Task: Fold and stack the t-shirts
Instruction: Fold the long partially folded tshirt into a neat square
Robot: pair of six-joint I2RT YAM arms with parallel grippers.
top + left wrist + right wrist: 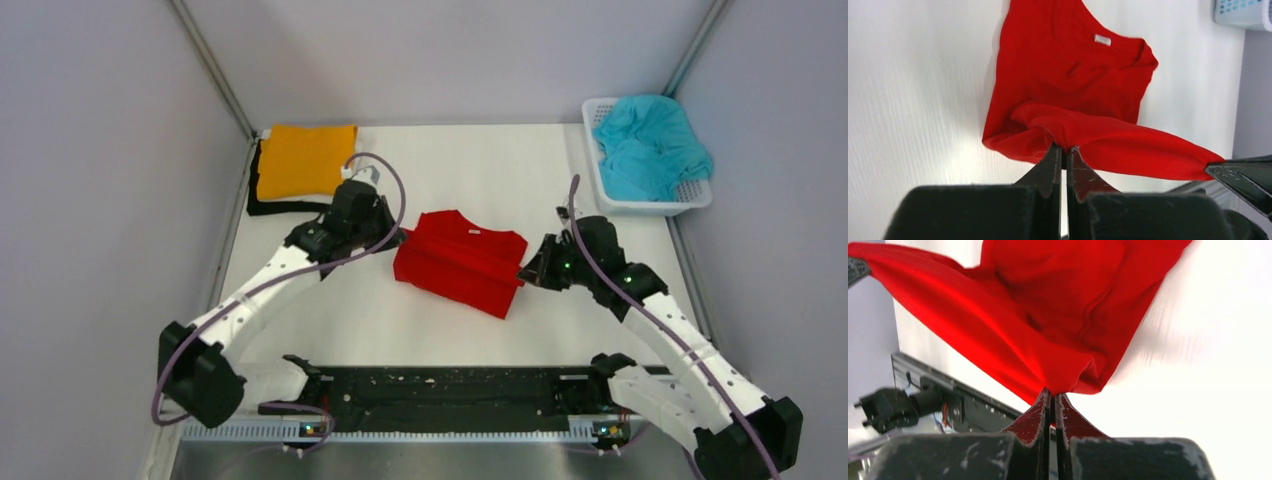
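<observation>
One red t-shirt, one orange t-shirt, one black t-shirt, one teal t-shirt, one basket

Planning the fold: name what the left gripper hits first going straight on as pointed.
The red t-shirt: the left gripper is shut on its edge, and more cloth lies straight ahead, as far as shows.

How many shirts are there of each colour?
red shirt: 1
orange shirt: 1
black shirt: 1
teal shirt: 1, bunched up in the basket
Total: 4
</observation>
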